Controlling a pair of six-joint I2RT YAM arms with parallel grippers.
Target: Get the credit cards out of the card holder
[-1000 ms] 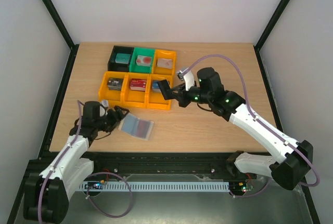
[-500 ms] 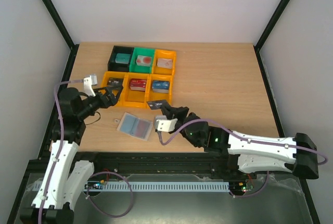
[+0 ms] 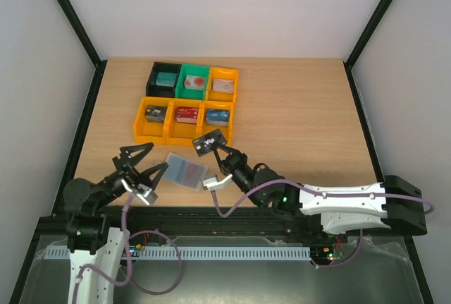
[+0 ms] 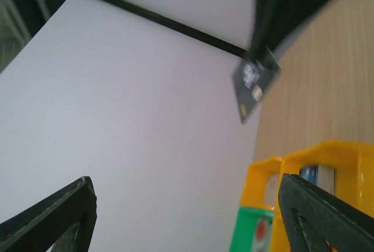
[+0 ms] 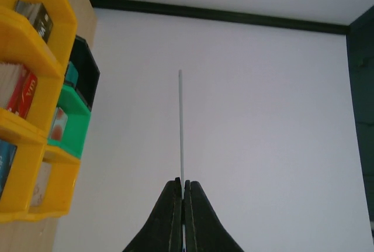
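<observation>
- Bins [image 3: 184, 128]: a block of six on the desk [image 3: 296, 120], two rows of three. Back row is black, green, orange; front row all orange.
- Cards [image 3: 187, 113]: one or more lie in each compartment. A teal one is in the black bin, a red stack in the middle of the front row and a blue one at that row's right end.
- Card holder [image 3: 185, 171]: lies flat and opened out on the desk, just in front of the bins' front row, below the middle compartment and apart from it. One half looks bluish, the other reddish. Neither claw touches it.
- Right claw [image 3: 217, 147]: pinched tight on a dark card [image 3: 211, 139], raised off the desk just in front of the bins' right front corner.
- Right wrist view: the fingers [image 5: 173, 217] meet with no gap. The card rises from between them edge-on as a thin line [image 5: 180, 123], with the bins [image 5: 35, 94] off to its left.
- Left claw [image 3: 151, 157]: spread wide and holding nothing, in front of the bins' left end and beside the card holder's left edge.
- Left wrist view: its two fingers [image 4: 58, 220] stand far apart at the bottom corners, and nothing lies between them. Past them are the held dark card [image 4: 254, 85], blurred, and a corner of the bins [image 4: 304, 167].
</observation>
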